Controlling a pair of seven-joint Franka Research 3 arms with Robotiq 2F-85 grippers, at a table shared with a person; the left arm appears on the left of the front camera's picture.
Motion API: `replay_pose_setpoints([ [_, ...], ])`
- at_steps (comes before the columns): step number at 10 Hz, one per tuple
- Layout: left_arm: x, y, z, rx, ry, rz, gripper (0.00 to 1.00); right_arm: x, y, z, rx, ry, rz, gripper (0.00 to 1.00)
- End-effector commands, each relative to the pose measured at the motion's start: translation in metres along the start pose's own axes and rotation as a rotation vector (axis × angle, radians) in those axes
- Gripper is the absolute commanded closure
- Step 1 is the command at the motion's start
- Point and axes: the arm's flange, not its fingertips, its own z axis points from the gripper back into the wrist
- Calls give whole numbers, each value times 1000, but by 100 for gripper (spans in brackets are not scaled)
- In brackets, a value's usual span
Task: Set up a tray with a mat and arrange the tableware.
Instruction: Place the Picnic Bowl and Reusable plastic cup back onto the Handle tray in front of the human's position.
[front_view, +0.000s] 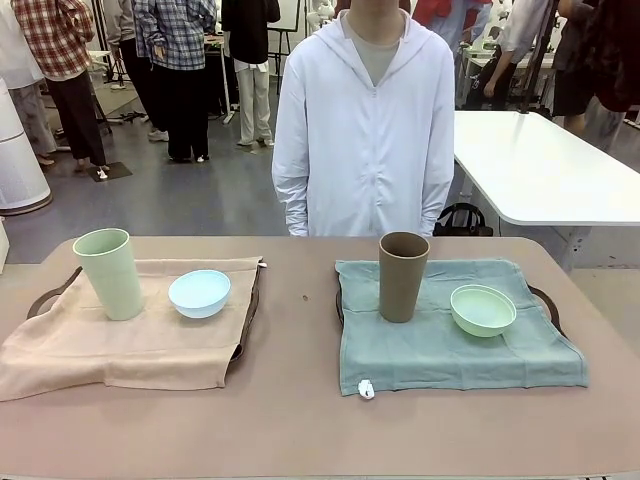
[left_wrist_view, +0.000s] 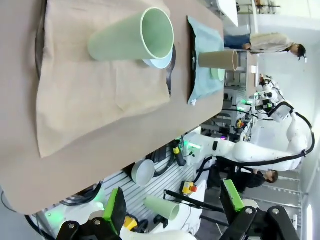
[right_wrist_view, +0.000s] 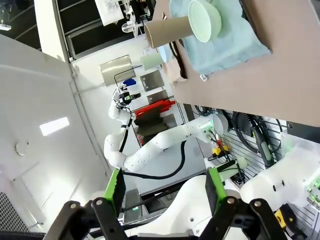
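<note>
The brown table (front_view: 300, 420) has rounded corners, and a wide bare strip runs along its near edge and between the two trays. The left tray (front_view: 45, 297) shows as a dark curved rim and handle, because a beige cloth mat (front_view: 120, 350) covers it and hangs over its near edge onto the table. The right tray (front_view: 547, 302) is covered in the same way by a teal cloth mat (front_view: 440, 350), which has a small white tag at its near left corner.

On the beige mat the pale green cup (front_view: 109, 273) stands upright (tall, matte, no handle), and the light blue bowl (front_view: 199, 293) sits just beside it, not touching as far as I can see. On the teal mat the brown cup (front_view: 402, 276) stands upright near the mint green bowl (front_view: 483, 310). Both bowls are small, round and smooth.

A person in a white zipped hoodie (front_view: 365, 130) stands at the far edge; the hands are hidden.

In the left wrist view the left gripper (left_wrist_view: 172, 205) has its jaws spread wide with nothing between them. In the right wrist view the right gripper (right_wrist_view: 164, 192) is also parted and holds nothing. Both hang off the table's near side.
</note>
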Motion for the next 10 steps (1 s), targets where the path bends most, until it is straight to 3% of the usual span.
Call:
replay_pose_setpoints([
  [1, -2, 2, 1, -17, -6, -7, 0, -2, 1, -1, 5, 0, 5, 15],
  [10, -2, 2, 1, -17, -6, -7, 0, -2, 1, -1, 5, 0, 5, 15],
])
